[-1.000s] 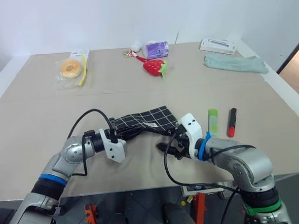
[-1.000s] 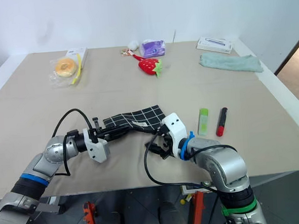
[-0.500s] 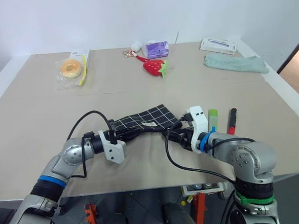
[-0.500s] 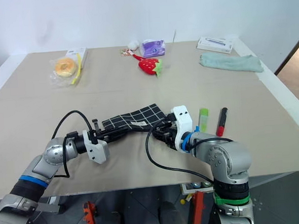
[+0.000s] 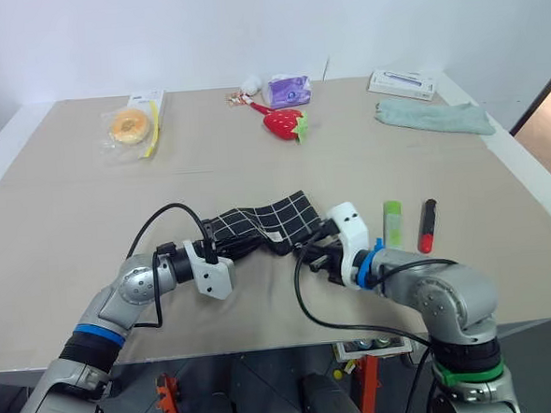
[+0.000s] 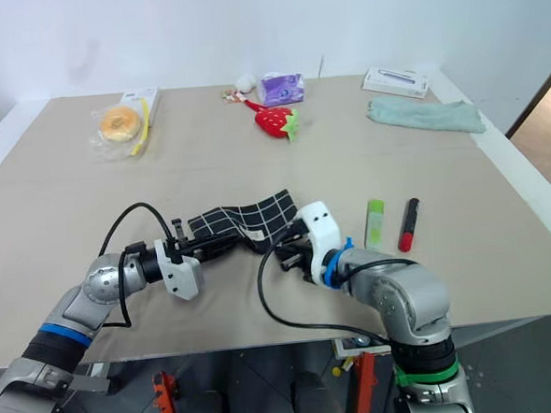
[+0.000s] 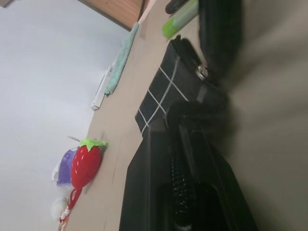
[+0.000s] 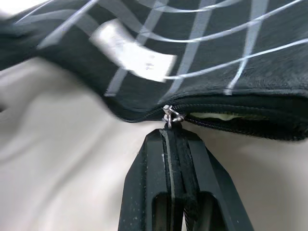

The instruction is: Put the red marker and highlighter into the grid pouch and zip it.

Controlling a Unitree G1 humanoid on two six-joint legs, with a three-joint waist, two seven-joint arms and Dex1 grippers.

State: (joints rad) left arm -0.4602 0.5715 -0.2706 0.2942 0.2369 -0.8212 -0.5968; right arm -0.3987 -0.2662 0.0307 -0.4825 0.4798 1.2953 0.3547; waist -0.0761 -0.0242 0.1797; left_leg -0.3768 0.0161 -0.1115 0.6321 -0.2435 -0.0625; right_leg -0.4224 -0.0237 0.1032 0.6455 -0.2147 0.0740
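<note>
The grid pouch (image 5: 278,216) lies crumpled in the middle of the table, held at both ends. My left gripper (image 5: 229,250) is shut on the pouch's left end, its fingers (image 7: 159,144) pinching black fabric. At the pouch's right end my right gripper (image 8: 169,131) is shut on the small metal zipper pull (image 8: 169,115); beside the pull the zipper gapes and shows a pale inside. The highlighter (image 5: 392,224) and the red marker (image 5: 427,224) lie side by side on the table, just right of the right gripper (image 5: 308,253).
At the back of the table are a bagged doughnut (image 5: 131,126), a strawberry toy (image 5: 285,123), a purple packet (image 5: 290,90), a white box (image 5: 402,84) and a folded green cloth (image 5: 434,117). The table's front edge runs just below both arms.
My right gripper has gone from open to shut, now pinching the zipper pull, and the pouch's right end is drawn up and more bunched. The left gripper holds still.
</note>
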